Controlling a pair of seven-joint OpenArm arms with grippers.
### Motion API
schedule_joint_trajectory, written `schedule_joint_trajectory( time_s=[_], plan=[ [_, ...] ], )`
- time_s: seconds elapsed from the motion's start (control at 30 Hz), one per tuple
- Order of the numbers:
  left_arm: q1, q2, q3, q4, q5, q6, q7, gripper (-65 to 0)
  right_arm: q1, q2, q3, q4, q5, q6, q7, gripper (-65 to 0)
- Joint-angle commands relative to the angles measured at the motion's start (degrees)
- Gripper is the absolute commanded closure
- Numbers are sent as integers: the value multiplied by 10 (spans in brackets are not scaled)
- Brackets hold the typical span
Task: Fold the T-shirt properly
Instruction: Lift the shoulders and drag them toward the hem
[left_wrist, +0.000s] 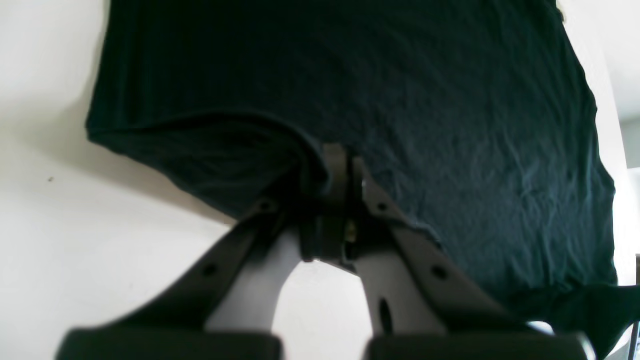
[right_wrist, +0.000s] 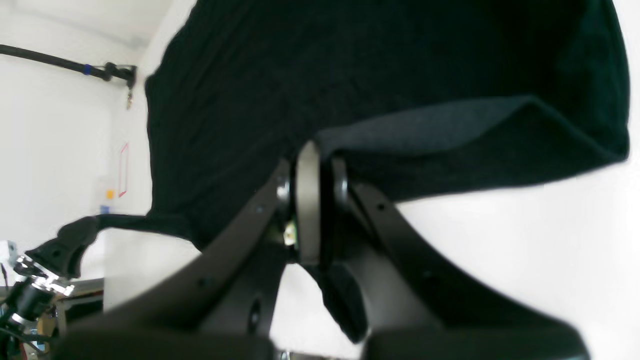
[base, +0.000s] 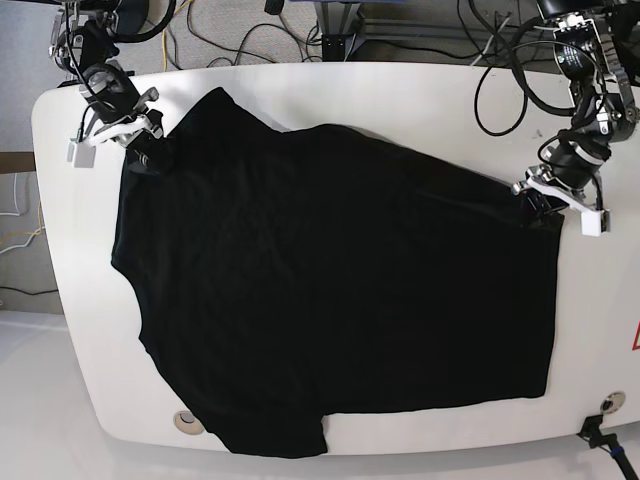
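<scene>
T-shirt (base: 330, 300) plain black, no print, label or writing visible.

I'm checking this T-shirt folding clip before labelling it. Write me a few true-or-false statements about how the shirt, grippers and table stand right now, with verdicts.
1. The T-shirt lies spread out on the white table. True.
2. The left gripper is open above the cloth. False: it is shut on the shirt's edge.
3. The right gripper pinches a corner of the shirt. True.
4. The shirt is already folded in half. False: it lies unfolded.
5. The side facing up is plain black. True.
</scene>
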Motion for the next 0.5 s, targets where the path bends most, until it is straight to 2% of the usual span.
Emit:
schedule_joint_trajectory(
  time_s=[0.0,0.17,0.47],
  plan=[
    [16,-7,-5,11,-8,-3,-7,0,-16,2,6,11,9,7,3,0],
    [82,-10,-6,12,-8,-3,-7,0,-65,-29,3,13,10,8,1,0],
    [209,-11,-17,28,-8,-3,-7,0,-147,-29,3,13,10,8,1,0]
  ],
)
